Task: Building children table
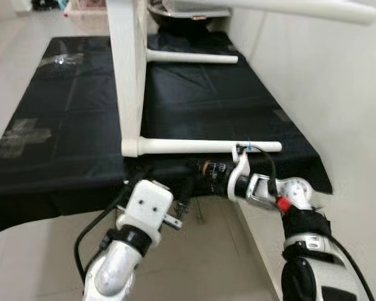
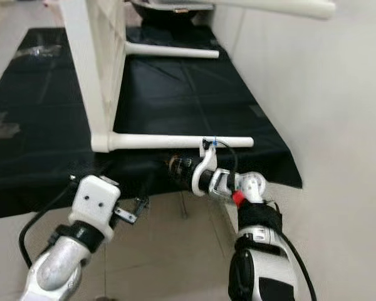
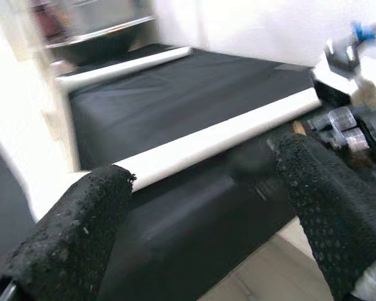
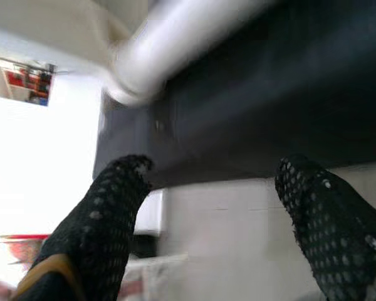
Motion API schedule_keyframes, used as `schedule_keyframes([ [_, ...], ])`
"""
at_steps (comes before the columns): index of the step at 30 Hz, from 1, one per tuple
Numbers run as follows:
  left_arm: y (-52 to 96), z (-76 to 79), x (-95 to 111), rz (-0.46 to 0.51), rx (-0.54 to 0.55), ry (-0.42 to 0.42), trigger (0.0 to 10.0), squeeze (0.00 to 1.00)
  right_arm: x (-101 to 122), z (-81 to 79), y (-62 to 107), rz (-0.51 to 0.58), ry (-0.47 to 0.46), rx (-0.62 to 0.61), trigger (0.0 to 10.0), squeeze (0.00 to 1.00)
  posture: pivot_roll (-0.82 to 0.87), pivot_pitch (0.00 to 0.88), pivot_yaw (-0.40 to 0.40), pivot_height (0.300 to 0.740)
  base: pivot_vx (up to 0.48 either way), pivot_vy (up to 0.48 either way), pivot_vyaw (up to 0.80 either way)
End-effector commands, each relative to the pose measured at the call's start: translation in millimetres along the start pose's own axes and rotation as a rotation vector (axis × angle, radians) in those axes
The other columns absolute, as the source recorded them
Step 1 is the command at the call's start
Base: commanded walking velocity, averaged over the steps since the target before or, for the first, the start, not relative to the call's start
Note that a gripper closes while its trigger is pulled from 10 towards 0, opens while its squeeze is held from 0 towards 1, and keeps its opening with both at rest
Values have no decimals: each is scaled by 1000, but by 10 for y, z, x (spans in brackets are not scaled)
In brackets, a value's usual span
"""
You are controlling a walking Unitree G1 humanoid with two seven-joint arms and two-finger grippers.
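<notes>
A white children's table lies on its side on a black mat (image 1: 62, 125), its tabletop panel (image 1: 128, 75) standing upright. Its near leg (image 1: 200, 147) sticks out horizontally toward the wall, just above the mat's front edge. A far leg (image 1: 191, 56) lies behind it, and an upper leg (image 1: 301, 9) juts out overhead. My left gripper (image 1: 166, 188) hovers open just below and in front of the near leg (image 3: 219, 135), holding nothing. My right gripper (image 1: 197, 172) points left under the same leg (image 4: 175, 44), open and holding nothing.
A white wall (image 1: 338, 94) runs close along the right side. Pale tiled floor (image 1: 200, 263) lies under my arms. A dark round object (image 1: 182, 19) sits at the back behind the table. Grey tape marks (image 1: 25, 135) show on the mat's left.
</notes>
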State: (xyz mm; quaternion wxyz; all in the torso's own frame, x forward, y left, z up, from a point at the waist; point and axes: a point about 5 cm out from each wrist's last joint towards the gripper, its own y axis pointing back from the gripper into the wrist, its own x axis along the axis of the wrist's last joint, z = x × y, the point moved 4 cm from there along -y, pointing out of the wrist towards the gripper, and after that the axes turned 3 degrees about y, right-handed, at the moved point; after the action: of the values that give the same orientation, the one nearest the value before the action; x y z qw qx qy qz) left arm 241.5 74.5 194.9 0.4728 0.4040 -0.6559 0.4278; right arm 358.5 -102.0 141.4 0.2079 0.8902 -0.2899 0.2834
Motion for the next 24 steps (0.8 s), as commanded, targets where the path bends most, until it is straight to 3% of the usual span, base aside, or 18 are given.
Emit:
schedule_keyframes([
  [1, 9, -11, -53, -13, 1, -3, 10000, 0, 297, -216, 62, 220, 388, -25, 10000, 0, 105, 90, -44, 740, 0, 0, 0],
  [3, -6, -66, -65, -16, 31, -5, 10000, 0, 486, -309, 134, 367, 614, -132, 10000, 0, 101, 76, -40, 740, 0, 0, 0],
  [4, -6, -66, -65, -16, 31, -5, 10000, 0, 486, -309, 134, 367, 614, -132, 10000, 0, 101, 76, -40, 740, 0, 0, 0],
  [7, -58, -209, -74, -14, 99, -29, 10000, 0, 761, -431, 290, 548, 909, -339, 10000, 0, 102, 62, -37, 740, 0, 0, 0],
  [11, -129, -324, -29, 11, 123, -42, 10000, 0, 856, -604, 457, 667, 1125, -467, 10000, 0, 102, 47, -39, 740, 0, 0, 0],
  [16, -170, -421, 13, 35, 145, -62, 10000, 0, 840, -667, 538, 754, 1097, -483, 10000, 0, 105, 35, -41, 740, 0, 0, 0],
  [24, -185, -449, -4, 33, 166, -75, 10000, 0, 535, -489, 441, 722, 1036, -503, 10000, 0, 104, 22, -41, 740, 0, 0, 0],
])
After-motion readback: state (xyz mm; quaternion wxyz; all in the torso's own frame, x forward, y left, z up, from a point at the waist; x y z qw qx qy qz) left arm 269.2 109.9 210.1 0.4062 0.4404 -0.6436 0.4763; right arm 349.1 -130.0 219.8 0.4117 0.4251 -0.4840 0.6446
